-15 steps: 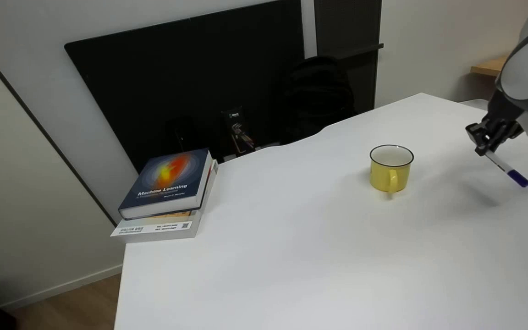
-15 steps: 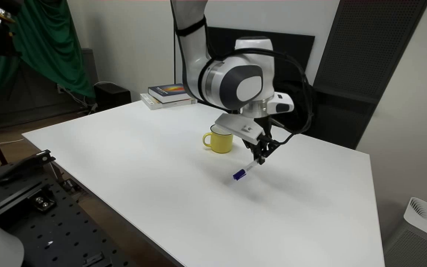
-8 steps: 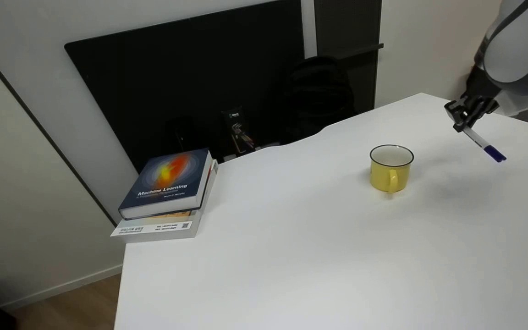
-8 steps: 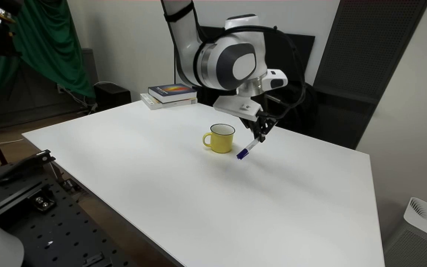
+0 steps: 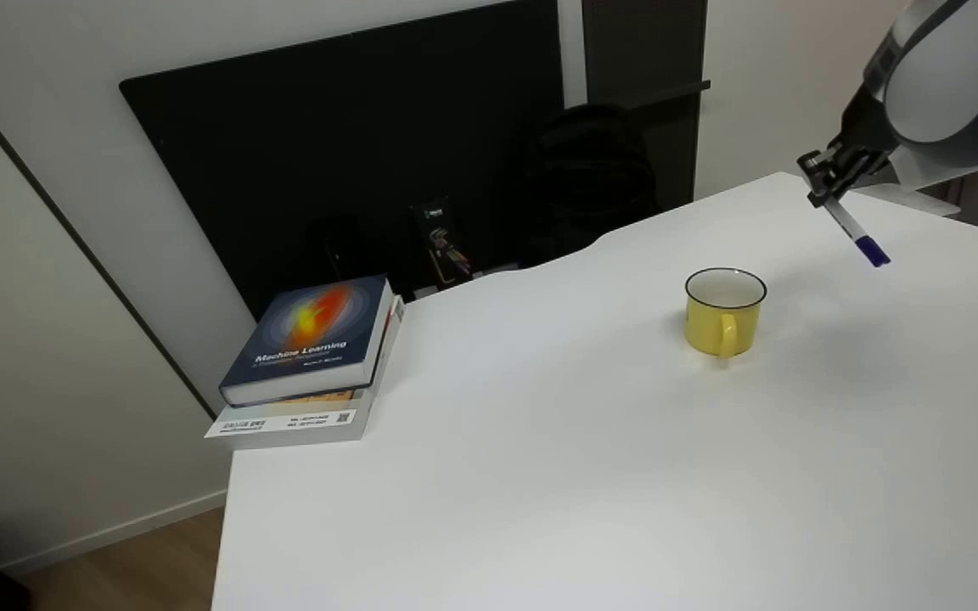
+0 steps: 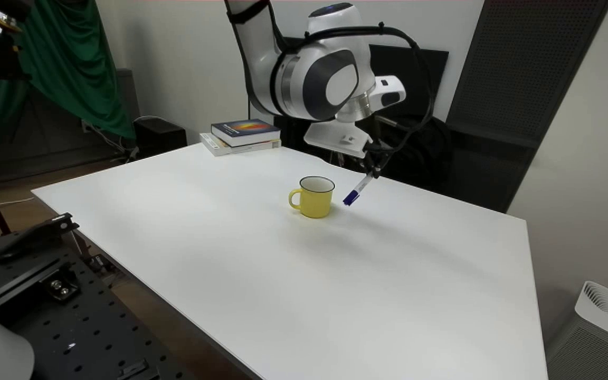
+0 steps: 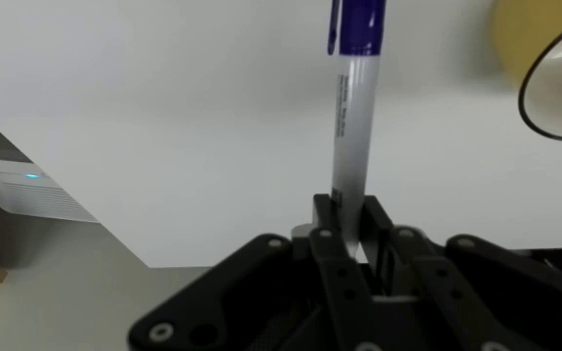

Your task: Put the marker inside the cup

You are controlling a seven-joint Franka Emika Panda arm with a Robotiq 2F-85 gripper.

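The fingers (image 7: pixel 377 222) are clamping the blue-capped marker (image 7: pixel 353 122), hanging tilted near the yellow mug (image 6: pixel 315 203). This is looking like transport; the next move is probably calling for centring its lower end over the mug.

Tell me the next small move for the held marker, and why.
I'd probably shift the end effector sideways toward the cup, rightward in the wrist view: it grips the marker above the table, but the capped end hangs beside the cup, not over it.
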